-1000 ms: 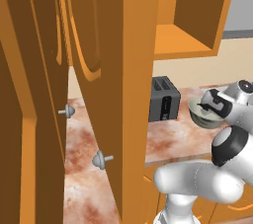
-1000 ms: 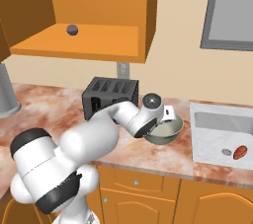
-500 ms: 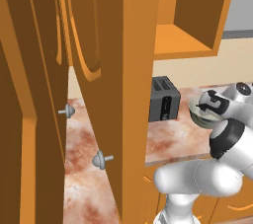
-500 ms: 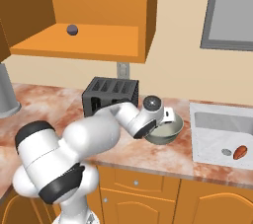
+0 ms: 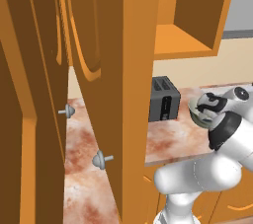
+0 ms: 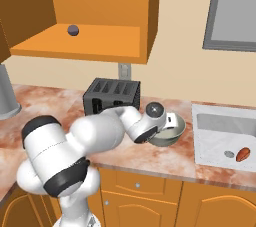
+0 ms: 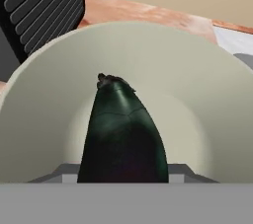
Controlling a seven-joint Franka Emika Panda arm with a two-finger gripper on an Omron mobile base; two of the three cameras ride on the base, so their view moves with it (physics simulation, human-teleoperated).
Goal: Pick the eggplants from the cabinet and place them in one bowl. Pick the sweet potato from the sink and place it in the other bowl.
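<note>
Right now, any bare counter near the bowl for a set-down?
Bare counter between the grey pot and the toaster, and a front strip below the bowl toward the sink. Crowded at the bowl: arm over it, an eggplant inside.

Glossy eggplant [image 7: 122, 134] — bowl [image 7: 207, 99] seemingly matt, smooth.

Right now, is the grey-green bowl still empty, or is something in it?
Not empty. The hand view shows a dark eggplant inside the bowl; whether it rests on the bottom, cannot tell.
</note>
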